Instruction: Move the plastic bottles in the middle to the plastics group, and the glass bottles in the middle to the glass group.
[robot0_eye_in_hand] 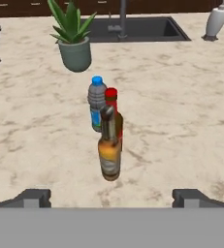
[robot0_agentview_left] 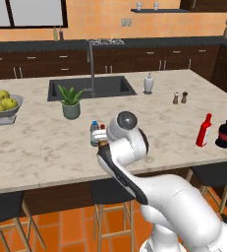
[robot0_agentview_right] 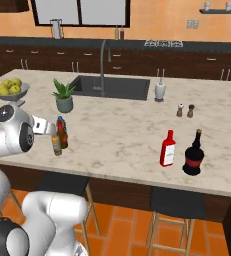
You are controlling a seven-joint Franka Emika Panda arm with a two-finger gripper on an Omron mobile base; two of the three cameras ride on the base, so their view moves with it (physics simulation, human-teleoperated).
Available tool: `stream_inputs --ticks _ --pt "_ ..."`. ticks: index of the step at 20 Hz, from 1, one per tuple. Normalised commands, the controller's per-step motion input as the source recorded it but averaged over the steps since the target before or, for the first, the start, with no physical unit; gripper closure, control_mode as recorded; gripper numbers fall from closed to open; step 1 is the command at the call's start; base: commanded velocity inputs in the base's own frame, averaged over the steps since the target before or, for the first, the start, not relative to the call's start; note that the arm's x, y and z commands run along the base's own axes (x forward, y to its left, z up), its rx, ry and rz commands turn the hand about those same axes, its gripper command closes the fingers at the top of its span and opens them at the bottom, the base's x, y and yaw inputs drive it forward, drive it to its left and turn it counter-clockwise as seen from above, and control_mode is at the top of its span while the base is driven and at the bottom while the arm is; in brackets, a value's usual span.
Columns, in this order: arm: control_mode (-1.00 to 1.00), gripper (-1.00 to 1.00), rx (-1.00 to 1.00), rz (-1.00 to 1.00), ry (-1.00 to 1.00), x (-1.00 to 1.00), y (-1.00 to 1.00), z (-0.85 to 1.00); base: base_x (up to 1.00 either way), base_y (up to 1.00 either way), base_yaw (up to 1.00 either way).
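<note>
Three bottles stand together near the counter's front edge. The plastic bottle [robot0_eye_in_hand: 97, 102], clear with a blue cap, is farthest from me and also shows in the left base view [robot0_agentview_left: 94, 133]. Two amber glass bottles stand in front of it, a red-topped one [robot0_eye_in_hand: 113, 110] and a plain one [robot0_eye_in_hand: 109, 151] closest to my hand [robot0_agentview_right: 56, 141]. My gripper [robot0_eye_in_hand: 112, 198] is open, higher than the bottles and a short way before the plain one, with nothing between its fingertips [robot0_eye_in_hand: 34, 197]. The glass group, a red bottle [robot0_agentview_left: 204, 130] and a dark bottle [robot0_agentview_left: 226, 129], stands to the right. The plastics group is out of view.
A potted plant [robot0_eye_in_hand: 74, 46] stands behind the bottles, before the sink [robot0_agentview_left: 91, 86] and its faucet [robot0_agentview_left: 91, 64]. A bowl of yellow fruit [robot0_agentview_left: 3, 104] sits far left. A white soap dispenser [robot0_agentview_left: 148, 83] and two small shakers [robot0_agentview_left: 180, 97] are at the back right. Stools [robot0_agentview_left: 110, 194] stand below the counter edge.
</note>
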Motion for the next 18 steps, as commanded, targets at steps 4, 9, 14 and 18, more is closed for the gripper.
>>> stream_inputs --ticks 4,9,14,18 --pt "-1.0 -1.0 0.0 0.0 0.0 0.54 0.11 0.0 0.0 0.0 0.0" --pt "-1.0 -1.0 0.0 0.0 0.0 0.41 0.02 -0.09 0.0 0.0 0.0" --pt "-1.0 -1.0 0.0 0.0 0.0 0.54 0.0 -0.18 0.0 0.0 0.0" --pt "-1.0 -1.0 0.0 0.0 0.0 0.49 0.0 -0.17 0.0 0.0 0.0"
